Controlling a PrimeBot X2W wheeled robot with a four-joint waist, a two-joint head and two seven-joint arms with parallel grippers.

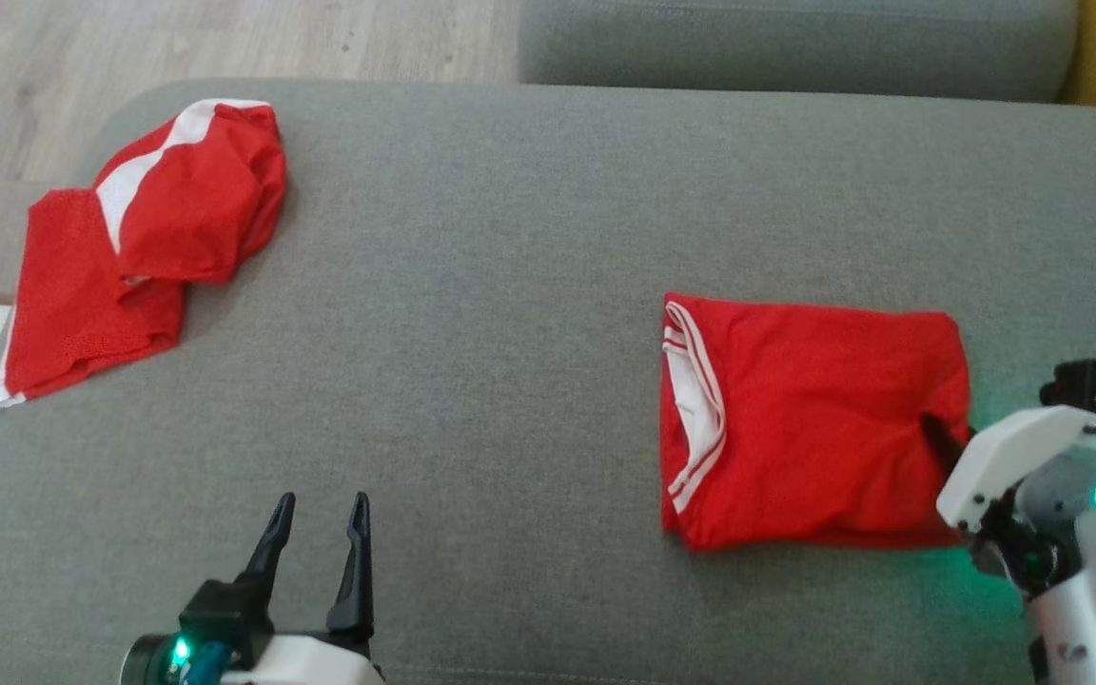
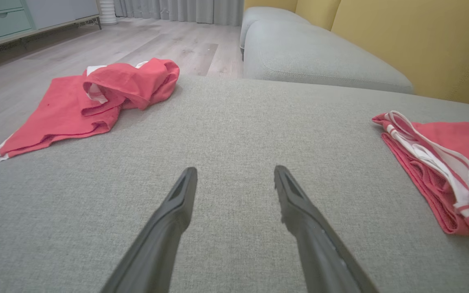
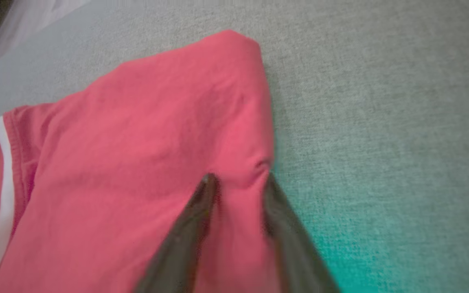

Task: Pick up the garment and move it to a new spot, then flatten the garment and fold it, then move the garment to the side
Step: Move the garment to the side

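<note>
The garment (image 1: 814,419) lies folded into a red rectangle on the right of the grey cushion, its white-and-red striped trim (image 1: 695,409) facing left; the lettering is hidden. It shows again in the left wrist view as the garment (image 2: 454,162) at the right edge. My right gripper (image 1: 949,445) is at its right edge, and in the right wrist view the gripper (image 3: 238,183) is closing on a puckered bit of the red cloth (image 3: 157,142). My left gripper (image 1: 320,514) rests open at the lower left, well apart from the cloth, and its own camera shows the gripper (image 2: 234,175) holding nothing.
A second red garment with white stripes (image 1: 144,238) lies crumpled at the far left corner of the grey cushion (image 1: 472,285), partly over its edge. Another grey cushion (image 1: 795,43) stands behind, with a yellow backrest (image 2: 421,36). Wood floor (image 1: 177,48) lies beyond the left edge.
</note>
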